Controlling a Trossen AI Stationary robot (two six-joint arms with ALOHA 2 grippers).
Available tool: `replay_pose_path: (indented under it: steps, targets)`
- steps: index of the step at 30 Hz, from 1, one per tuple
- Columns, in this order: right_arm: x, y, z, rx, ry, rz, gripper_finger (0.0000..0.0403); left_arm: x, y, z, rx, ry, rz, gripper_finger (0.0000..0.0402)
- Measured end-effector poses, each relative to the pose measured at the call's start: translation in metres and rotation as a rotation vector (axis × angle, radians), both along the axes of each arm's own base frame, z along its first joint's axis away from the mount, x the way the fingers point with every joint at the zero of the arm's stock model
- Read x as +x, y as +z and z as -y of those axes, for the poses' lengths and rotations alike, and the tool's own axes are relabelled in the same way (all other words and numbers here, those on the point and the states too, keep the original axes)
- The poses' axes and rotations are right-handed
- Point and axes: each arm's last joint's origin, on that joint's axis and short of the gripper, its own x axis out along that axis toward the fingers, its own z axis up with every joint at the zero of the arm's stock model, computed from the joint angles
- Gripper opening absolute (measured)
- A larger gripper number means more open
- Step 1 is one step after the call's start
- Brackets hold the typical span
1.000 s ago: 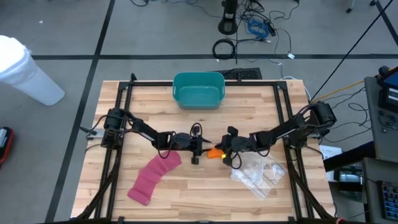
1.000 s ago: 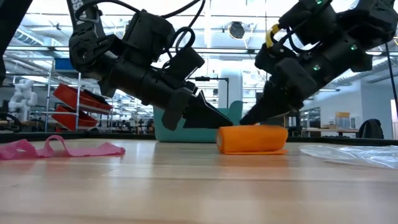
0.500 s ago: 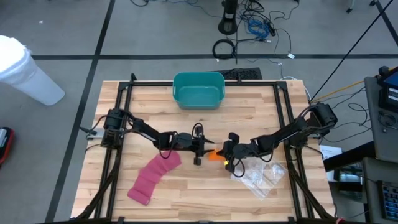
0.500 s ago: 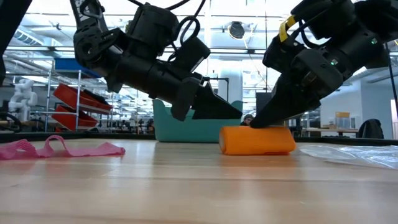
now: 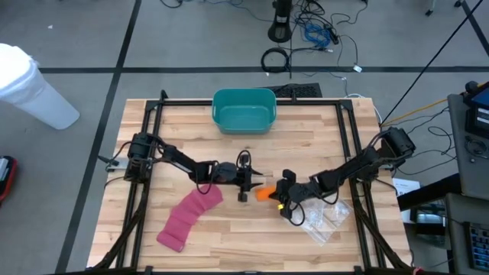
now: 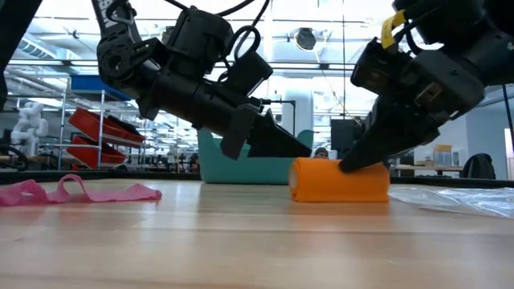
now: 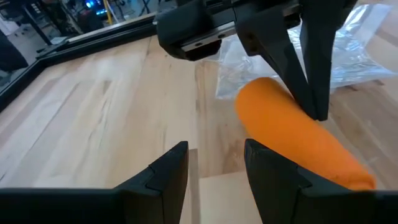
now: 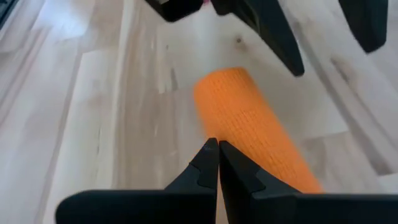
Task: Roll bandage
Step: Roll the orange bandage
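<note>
An orange bandage roll lies on its side on the wooden table near the middle; it also shows in the low view. My right gripper is shut, with its tips down on the roll. My left gripper is open just left of the roll and slightly above the table; its fingers touch nothing. A pink bandage lies unrolled and flat on the table toward the near left. My right gripper presses its shut fingertips on the roll's curved upper side, about midway along it. The fingers slant down from the table's right and lie across the roll. The roll rests on the table along its whole length.
A teal bin stands at the far middle of the table. A clear plastic bag lies right of the roll, under my right arm. A black frame runs along the table's sides.
My right gripper has moved toward the table's near edge with its shut tips on the orange roll. The roll has rolled that way along the table, taking up the loose flap that lay flat under it. My left gripper has risen slightly.
</note>
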Motion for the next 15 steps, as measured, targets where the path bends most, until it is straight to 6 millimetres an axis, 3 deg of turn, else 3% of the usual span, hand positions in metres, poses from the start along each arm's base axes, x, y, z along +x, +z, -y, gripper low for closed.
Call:
replay_pose_path:
  steps: [11, 15]
  targets:
    - [-0.007, -0.001, -0.019, 0.069, 0.074, -0.017, 0.0000, 0.000, 0.000, 0.000, -0.004, -0.007, 0.001, 0.0163]
    - [-0.006, 0.006, -0.025, 0.078, 0.107, 0.050, 0.0000, 0.000, 0.000, 0.001, -0.004, -0.008, 0.001, 0.0163]
